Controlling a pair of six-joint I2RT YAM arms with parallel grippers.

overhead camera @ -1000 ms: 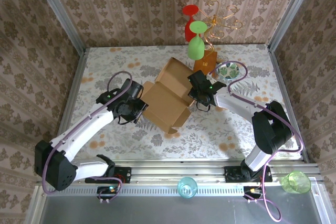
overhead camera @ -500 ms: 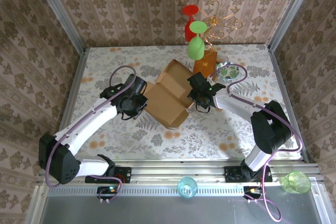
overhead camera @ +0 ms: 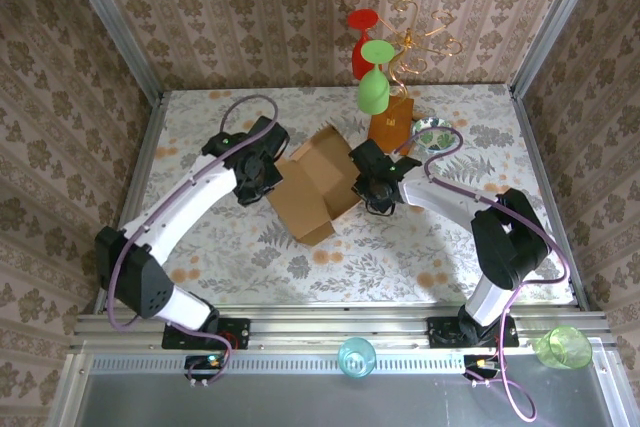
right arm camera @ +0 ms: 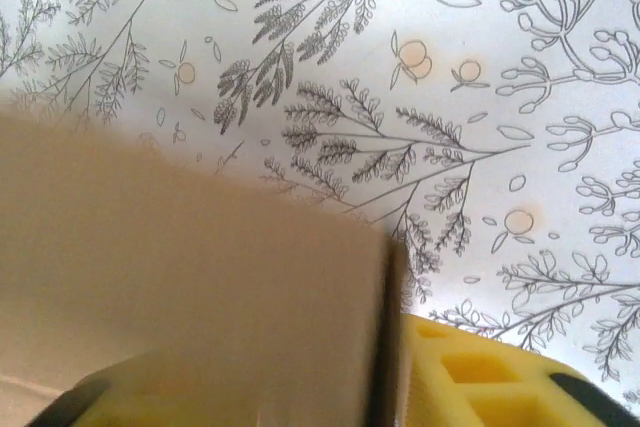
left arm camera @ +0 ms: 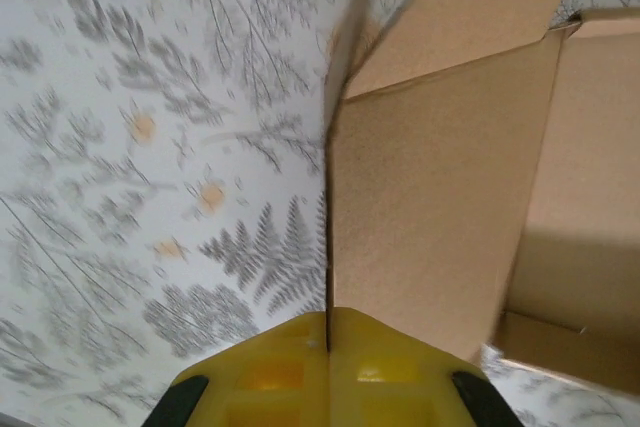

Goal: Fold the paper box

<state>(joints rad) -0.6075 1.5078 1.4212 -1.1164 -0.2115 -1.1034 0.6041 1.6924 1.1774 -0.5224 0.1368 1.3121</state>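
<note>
Remote station, box-folding cell. The box [overhead camera: 312, 187] sits mid-table, slightly toward the far side and between my two grippers. Its panels are bent up at angles rather than lying flat.

My left gripper [overhead camera: 270, 169] is pressed together on the box's left flap. The left wrist view shows the flap's thin edge running straight down into the seam between the yellow fingers [left arm camera: 270, 377], with the rest of the box opening to the right.

My right gripper [overhead camera: 366, 185] meets the box's right side. In the right wrist view a blurred cardboard panel lies just beside one yellow finger [right arm camera: 480, 377] and covers the other, so I cannot tell whether that gripper is spread or clamped.

The table [overhead camera: 250, 247] wears a pale cloth printed with grey ferns and small orange fruits. Walls [overhead camera: 250, 7] papered in a brown damask pattern close in the cell on three sides, with bare metal posts [overhead camera: 110, 22] at the far corners.

At the far edge a gold wire stand [overhead camera: 425, 42] rises from a wooden block [overhead camera: 392, 122], carrying a red glass [overhead camera: 362, 22] and a green glass [overhead camera: 372, 92]. A patterned dish [overhead camera: 437, 135] lies just beside the block.

A metal rail [overhead camera: 330, 329] holds both arm bases along the near edge. Below it, a teal cup [overhead camera: 356, 357] and a green cup [overhead camera: 565, 347] sit on a grey shelf [overhead camera: 120, 397].
</note>
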